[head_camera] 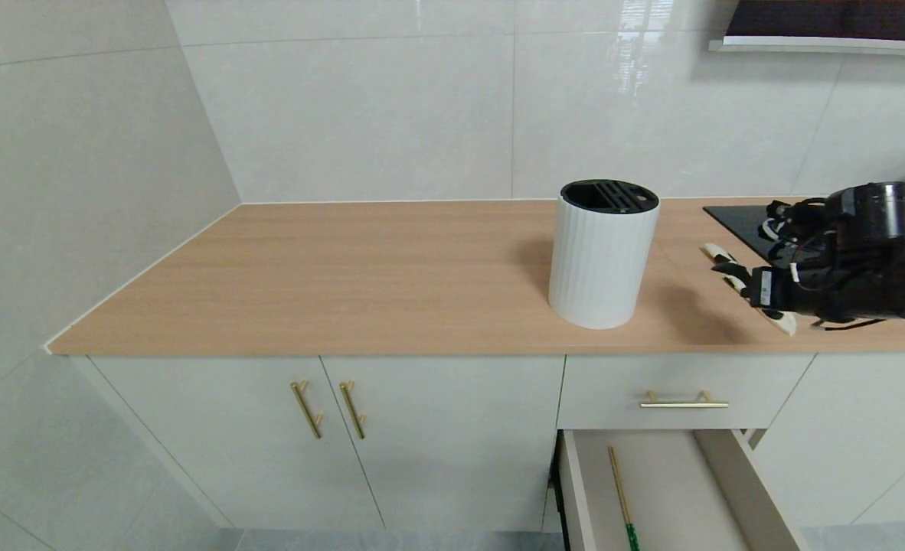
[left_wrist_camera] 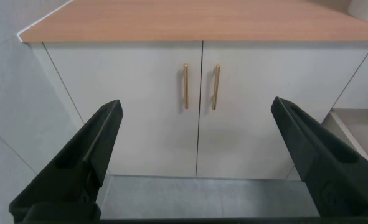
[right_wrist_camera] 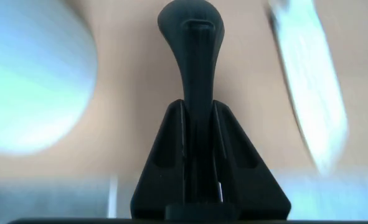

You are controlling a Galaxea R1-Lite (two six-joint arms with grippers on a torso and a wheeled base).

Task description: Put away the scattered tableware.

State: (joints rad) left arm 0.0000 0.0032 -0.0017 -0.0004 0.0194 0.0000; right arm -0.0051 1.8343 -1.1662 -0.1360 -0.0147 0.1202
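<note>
Now | we are holding the right gripper [head_camera: 730,268], closed around a black handle, just over the white utensil [head_camera: 785,323] | its axis is lying far-left to near-right | left gripper [left_wrist_camera: 196,109] spread, well apart.

Bright, soft light falls from overhead. The glossy wall tiles [head_camera: 636,53] carry streaky glare at 1 o'clock in the head view. The white knife holder [head_camera: 604,260] throws faint shadows on the desk [head_camera: 345,275] toward 9 and 3 o'clock. The open drawer [head_camera: 655,490] sits in dimmer shade. Wide-angle distortion splays the cabinet doors [head_camera: 330,436] outward at 7 o'clock.
</note>
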